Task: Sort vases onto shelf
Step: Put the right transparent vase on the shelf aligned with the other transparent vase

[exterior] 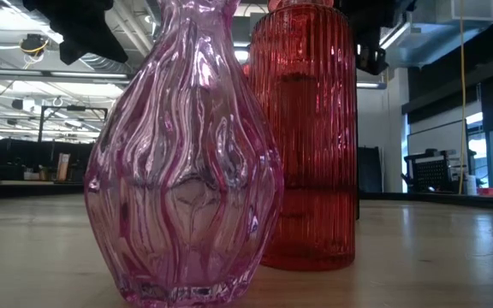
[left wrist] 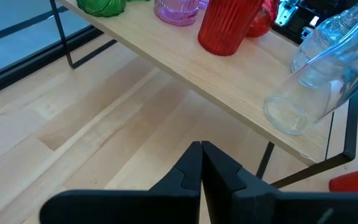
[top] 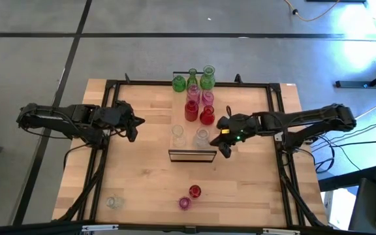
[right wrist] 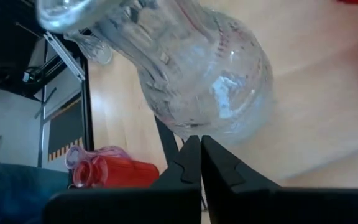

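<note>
The shelf (top: 192, 154) is a long light-wood board on thin black metal legs, running from the table's middle toward its far edge. Green (top: 179, 83), pink (top: 192, 91), red (top: 190, 111) and clear vases (top: 202, 137) stand on its top. A red vase (top: 194, 191), a pink one (top: 185, 203) and a clear one (top: 114, 202) stand on the table near its near edge. My left gripper (top: 134, 128) is shut and hovers left of the shelf. My right gripper (top: 224, 149) is shut just right of the shelf, close to the clear vase (right wrist: 197, 68) and apart from it.
A dark metal frame (top: 109, 83) borders the tabletop. Bare wood lies between the shelf and both arms, and between the shelf's dark-framed end and the near vases. In the low view the pink vase (exterior: 182, 162) and the red vase (exterior: 306, 137) fill the foreground.
</note>
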